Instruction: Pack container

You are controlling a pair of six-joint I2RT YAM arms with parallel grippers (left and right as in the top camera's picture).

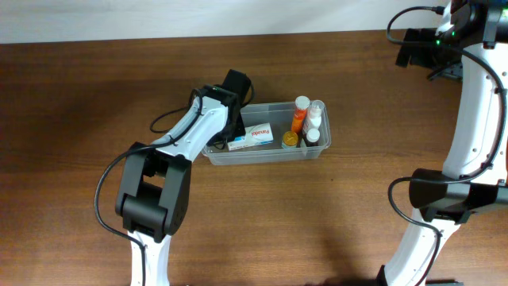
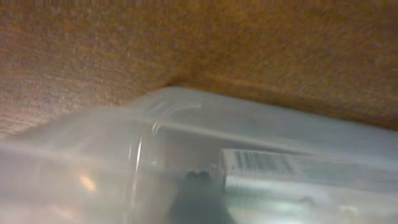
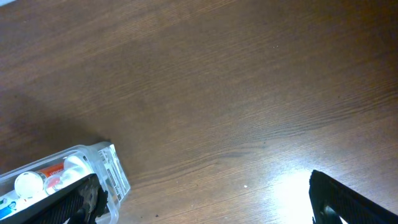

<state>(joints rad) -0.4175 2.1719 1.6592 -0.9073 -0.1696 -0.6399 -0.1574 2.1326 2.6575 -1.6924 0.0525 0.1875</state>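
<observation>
**Left gripper buried at the container's left end, right gripper wide open in the far corner**

From overhead, the left third of the table is bare wood, running up to the far edge where a pale strip begins. My left arm rises from the near side and slants up and to the right. The left gripper sits at the left short end of the container, touching or nearly touching its rim. The wrist body covers the fingers from above, and the left wrist view is mostly a blur of clear plastic wall pressed close, but the jaws show faintly in it, and they are shut.

The container lies lengthwise across the middle of the table, nearer the far edge than the near one. Inside it, a white box lies flat in the left half, just beside the left gripper. Through the wall I see its barcode side. A cluster of small bottles stands packed against the right end.

To the right of the container, bare wood runs on to the right arm, which stands well apart. The right gripper is up by the far right corner, its fingers spread wide and holding nothing. In its own view the container's right end shows at the lower left.
</observation>
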